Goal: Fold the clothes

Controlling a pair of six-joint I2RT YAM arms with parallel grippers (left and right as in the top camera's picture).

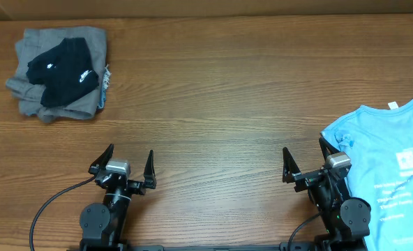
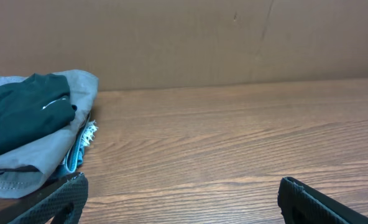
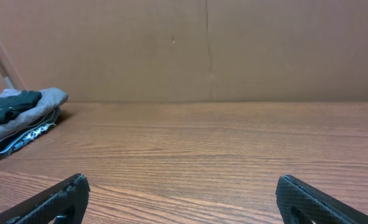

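at the right edge of the table [image 1: 213,104] a light blue t-shirt [image 1: 388,160] is spread loosely, lettering [image 1: 409,162] up and collar [image 1: 393,106] toward the far side. part of it is cut off by the frame. at the far left corner a small stack [image 1: 35,84] is seen. a black piece [image 1: 63,70] is laid on a grey piece [image 1: 88,38], and a frayed blue strip [image 1: 103,87] shows at its side. the stack is judged to be finished, so the t-shirt is taken as the piece in hand.

the left gripper [image 1: 130,155] is set at the near edge, fully released and holding nothing, well apart from both stack and shirt. the right gripper [image 1: 304,150] is likewise spread wide and empty, just beside the shirt's near-left edge. whether its outer finger touches the cloth cannot be told.

no grasp is yet made. for the step to be done well, the shirt should first be drawn toward the bare middle of the table, where it can be reached by both arms and seen whole. a pinch is best taken at a shoulder or sleeve seam, low to the table. the cloth should be dragged flat rather than lifted, so that bunching is avoided. wrinkles should be smoothed out before any fold is made, and the sleeves brought in evenly.
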